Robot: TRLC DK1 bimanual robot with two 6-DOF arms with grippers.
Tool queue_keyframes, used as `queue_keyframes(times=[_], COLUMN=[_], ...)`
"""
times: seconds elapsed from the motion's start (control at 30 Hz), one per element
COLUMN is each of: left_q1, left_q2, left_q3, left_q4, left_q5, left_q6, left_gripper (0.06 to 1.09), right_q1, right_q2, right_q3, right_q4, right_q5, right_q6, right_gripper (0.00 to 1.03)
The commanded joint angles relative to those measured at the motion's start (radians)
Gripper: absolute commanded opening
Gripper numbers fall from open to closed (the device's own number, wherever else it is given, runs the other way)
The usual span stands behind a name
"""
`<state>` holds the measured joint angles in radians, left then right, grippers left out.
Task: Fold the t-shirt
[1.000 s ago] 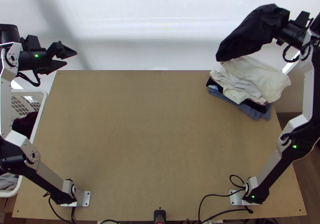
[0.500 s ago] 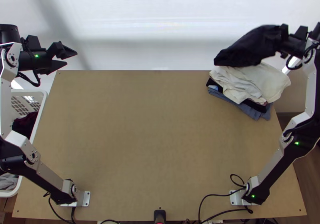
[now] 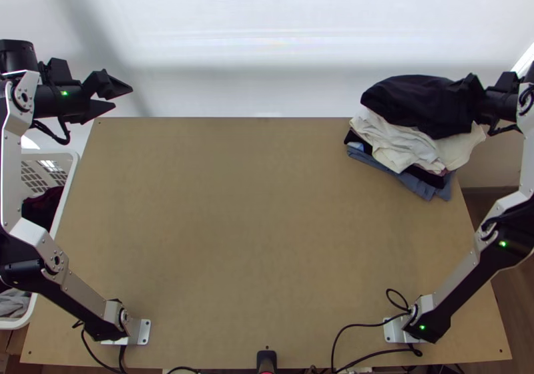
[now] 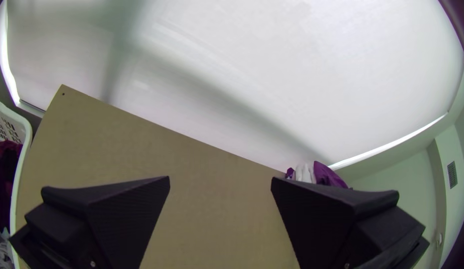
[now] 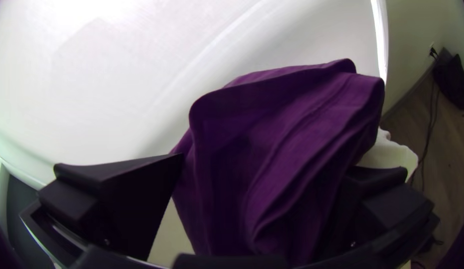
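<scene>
T-shirt of dark cloth, loosely folded and lumpy rather than flat, lies on the stack of cream, black and blue-grey folded clothes at the counter's far right corner. The right hand is wide, its two black fingers well apart with the cloth's folds between them; one finger is partly behind the fabric. The left hand is also wide, with nothing in it, above the far left corner near the white plastic basket.

I judge the folding itself all but finished, and the step in hand to be setting the bundle down on the stack. To do it well, keep the right hand's fingers spread and draw it straight back along their length, so neither one hooks a layer. Lift only once the cloth is free; rising early could pull a fold loose or tip the pale garment beneath. If an edge overhangs, a light press toward the middle of the stack should settle it.
</scene>
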<state>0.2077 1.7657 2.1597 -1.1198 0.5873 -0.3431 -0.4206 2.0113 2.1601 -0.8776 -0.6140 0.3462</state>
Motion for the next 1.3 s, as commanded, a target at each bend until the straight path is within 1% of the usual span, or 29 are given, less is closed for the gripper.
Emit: queue_keyframes(times=[0.0, 0.1, 0.23, 0.27, 0.3, 0.37, 0.43, 0.5, 0.6, 0.67, 0.8, 0.9, 1.0, 1.1, 1.27], left_q1=[-0.008, -0.007, -0.002, -0.002, -0.001, 0.001, 0.001, 0.001, -0.001, 0.001, 0.006, 0.007, 0.007, 0.007, 0.009], left_q2=[-0.018, -0.023, -0.025, -0.026, -0.026, -0.025, -0.025, -0.025, -0.025, -0.025, -0.025, -0.026, -0.026, -0.028, -0.028], left_q3=[-0.017, -0.014, -0.012, -0.011, -0.011, -0.011, -0.009, -0.008, 0.003, 0.009, 0.019, 0.02, 0.025, 0.031, 0.028], left_q4=[0.0, 0.002, 0.002, 0.003, 0.003, 0.003, 0.005, 0.006, 0.006, 0.006, 0.005, 0.005, 0.002, 0.002, 0.0], left_q5=[0.009, 0.009, 0.011, 0.013, 0.013, 0.013, 0.013, 0.013, 0.013, 0.013, 0.013, 0.013, 0.013, 0.013, 0.013], left_q6=[0.009, 0.01, 0.01, 0.01, 0.01, 0.01, 0.009, 0.009, 0.007, 0.006, 0.006, 0.006, 0.004, 0.003, 0.001], left_gripper=[1.04, 1.04, 1.04, 1.04, 1.04, 1.04, 1.04, 1.04, 1.04, 1.04, 1.04, 1.04, 1.04, 1.04, 1.04], right_q1=[-0.024, -0.035, -0.066, -0.075, -0.075, -0.066, -0.021, 0.036, 0.125, 0.171, 0.235, 0.23, 0.19, 0.132, 0.043], right_q2=[-0.112, -0.171, -0.252, -0.27, -0.287, -0.336, -0.384, -0.414, -0.401, -0.358, -0.224, -0.1, -0.032, -0.037, -0.146], right_q3=[-0.082, -0.148, -0.246, -0.27, -0.287, -0.329, -0.373, -0.431, -0.494, -0.491, -0.444, -0.384, -0.379, -0.421, -0.54], right_q4=[-0.012, -0.008, 0.091, 0.138, 0.173, 0.262, 0.364, 0.48, 0.647, 0.704, 0.766, 0.772, 0.767, 0.767, 0.769], right_q5=[0.112, 0.342, 0.479, 0.516, 0.533, 0.533, 0.527, 0.494, 0.494, 0.496, 0.533, 0.548, 0.556, 0.557, 0.557], right_q6=[-0.125, -0.217, -0.26, -0.263, -0.263, -0.256, -0.253, -0.253, -0.277, -0.274, -0.237, -0.168, -0.144, -0.133, -0.136], right_gripper=[0.99, 0.99, 0.99, 0.99, 0.99, 0.99, 0.99, 0.99, 0.99, 0.99, 0.99, 0.99, 0.99, 0.99, 0.99])
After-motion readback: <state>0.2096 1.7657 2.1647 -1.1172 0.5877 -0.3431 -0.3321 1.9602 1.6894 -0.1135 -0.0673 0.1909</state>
